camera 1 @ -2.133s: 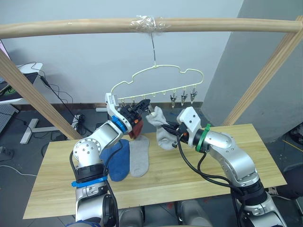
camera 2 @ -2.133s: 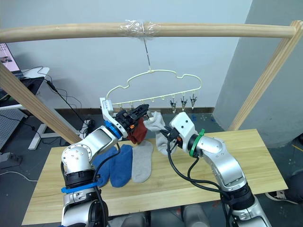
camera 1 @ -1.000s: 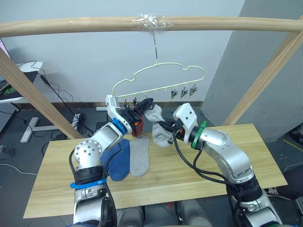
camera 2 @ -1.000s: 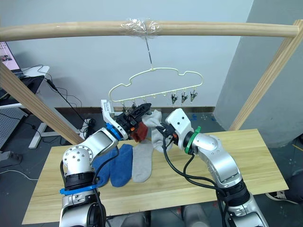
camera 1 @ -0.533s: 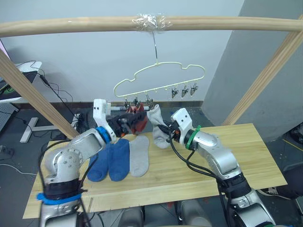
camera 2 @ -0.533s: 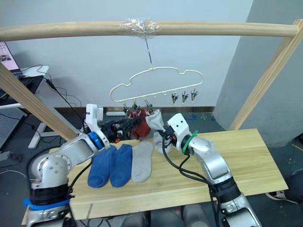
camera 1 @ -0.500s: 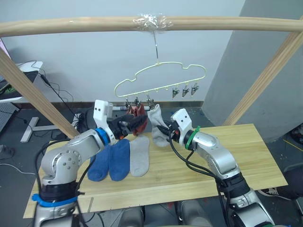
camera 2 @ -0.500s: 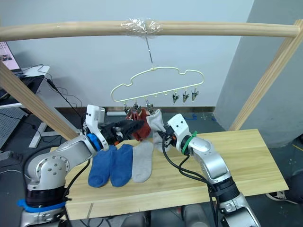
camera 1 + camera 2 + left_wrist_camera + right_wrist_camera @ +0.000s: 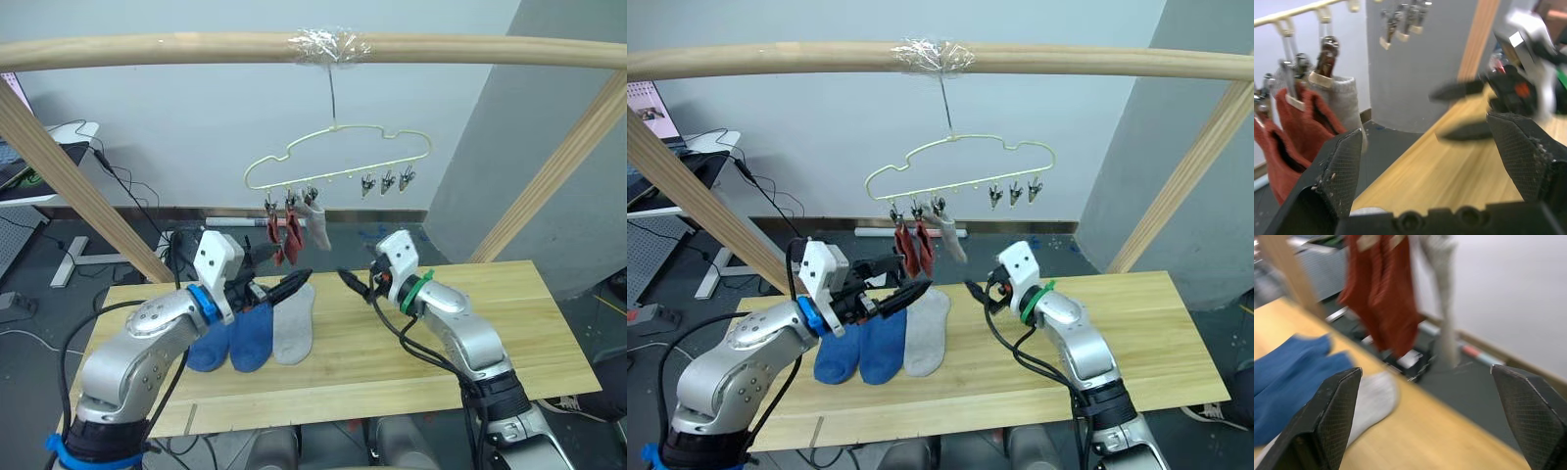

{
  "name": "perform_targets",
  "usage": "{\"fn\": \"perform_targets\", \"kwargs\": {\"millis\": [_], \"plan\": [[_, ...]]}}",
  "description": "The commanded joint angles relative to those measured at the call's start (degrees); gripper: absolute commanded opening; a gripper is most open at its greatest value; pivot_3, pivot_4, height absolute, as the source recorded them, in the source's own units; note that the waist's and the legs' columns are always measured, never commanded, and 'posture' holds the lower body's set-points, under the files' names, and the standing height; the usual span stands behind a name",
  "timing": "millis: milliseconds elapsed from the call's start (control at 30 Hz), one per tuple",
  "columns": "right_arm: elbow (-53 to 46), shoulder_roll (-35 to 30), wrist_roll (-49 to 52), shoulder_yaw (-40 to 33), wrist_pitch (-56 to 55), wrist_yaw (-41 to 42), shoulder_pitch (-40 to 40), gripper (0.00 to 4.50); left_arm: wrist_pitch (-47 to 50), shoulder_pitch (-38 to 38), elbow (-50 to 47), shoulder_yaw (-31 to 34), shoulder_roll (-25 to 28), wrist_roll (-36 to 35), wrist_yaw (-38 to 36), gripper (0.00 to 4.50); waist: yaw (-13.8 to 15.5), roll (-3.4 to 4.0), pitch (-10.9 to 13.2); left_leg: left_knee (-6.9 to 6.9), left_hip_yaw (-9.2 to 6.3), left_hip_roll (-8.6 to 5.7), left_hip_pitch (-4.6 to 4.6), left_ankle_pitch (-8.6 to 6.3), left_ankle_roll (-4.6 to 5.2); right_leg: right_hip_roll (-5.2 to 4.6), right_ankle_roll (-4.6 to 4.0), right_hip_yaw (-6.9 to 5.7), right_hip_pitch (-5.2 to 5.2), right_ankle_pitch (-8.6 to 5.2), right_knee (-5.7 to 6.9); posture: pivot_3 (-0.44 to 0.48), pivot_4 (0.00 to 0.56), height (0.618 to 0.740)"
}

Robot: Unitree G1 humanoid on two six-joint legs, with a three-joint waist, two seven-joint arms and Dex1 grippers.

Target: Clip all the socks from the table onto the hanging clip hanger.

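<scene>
Three socks hang from the clip hanger [image 9: 338, 157], which dangles by its hook from a wooden pole [image 9: 196, 49]: two rust-red socks [image 9: 282, 238] side by side on the leftmost clips and a light grey sock [image 9: 315, 226] on the clip just beside them, while three metal clips [image 9: 388, 181] toward the hanger's right end are bare. Three more socks lie flat on the bench [image 9: 549, 343] below, in a row: two blue socks [image 9: 250, 338] touching each other and a second grey sock [image 9: 293, 331] just beside them. The left end effector [image 9: 278, 285] hovers above these socks with its fingers spread and nothing between them. The right end effector [image 9: 352, 281] hangs over the bench near the grey sock's toe, also spread and empty; its fingertips look blurred, so their exact gap is hard to judge. The two end effectors point toward each other, apart.
</scene>
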Motion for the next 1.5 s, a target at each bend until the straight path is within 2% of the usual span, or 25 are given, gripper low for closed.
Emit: {"fn": "perform_targets", "kwargs": {"millis": [33,100,167,233,367,1033,1500], "plan": [[-5.1,2.2,1.5,-3.5,-0.4,-3.9,-0.8,4.14,-3.5,1.4,-2.9,1.9,0.4,0.9,-2.0,4.50,0.0,0.00,0.0,0.01,0.00,0.00,0.00,0.00,0.00,0.00,0.00,0.00,0.00,0.00,0.01,0.020,0.128,0.740],[-5.6,3.4,1.1,-4.1,-0.7,-5.7,-1.7,3.60,-5.3,2.2,-2.9,2.2,0.7,1.9,-3.1,4.50,0.0,0.00,0.0,0.02,0.03,0.00,0.01,0.00,0.00,0.01,-0.01,0.03,0.00,0.00,0.02,0.017,0.126,0.740],[-5.0,4.5,-0.3,-4.3,-1.7,-7.9,-2.7,2.83,-7.3,2.4,-3.0,1.7,0.8,3.2,-4.3,4.50,0.0,0.00,0.0,0.03,0.03,-0.01,0.01,0.00,0.01,0.01,-0.03,0.02,0.01,-0.01,0.02,0.015,0.127,0.740],[-4.2,5.3,-0.7,-4.8,-2.8,-9.6,-3.6,2.83,-8.0,2.0,-2.9,1.1,0.4,3.6,-4.7,4.50,0.0,0.00,0.0,0.03,0.03,-0.01,0.01,0.00,0.01,0.01,-0.05,0.02,0.01,-0.02,0.02,0.014,0.127,0.740],[-2.1,6.3,-1.3,-5.0,-4.1,-11.6,-5.5,2.02,-8.0,0.5,-2.2,0.5,-1.2,3.6,-3.9,4.50,0.0,0.00,0.0,0.02,0.03,-0.01,0.00,0.00,0.01,0.00,0.00,0.02,0.01,0.01,0.01,0.012,0.131,0.740],[12.7,10.7,0.2,-8.0,-6.6,-14.2,-15.7,2.02,-7.4,1.4,-2.4,0.3,-2.9,3.5,-3.2,4.50,0.0,0.00,0.0,0.03,0.02,0.00,0.03,0.01,0.02,0.02,-0.08,0.01,0.02,0.07,0.11,0.032,0.140,0.740],[14.7,12.0,0.0,-7.2,-9.0,-14.2,-17.8,2.02,-8.0,1.3,-1.6,0.6,-3.3,3.5,-3.4,4.50,0.0,0.01,0.0,0.04,0.02,0.00,0.05,0.01,0.02,0.02,-0.10,0.00,0.02,0.09,0.15,0.032,0.140,0.740]]}}
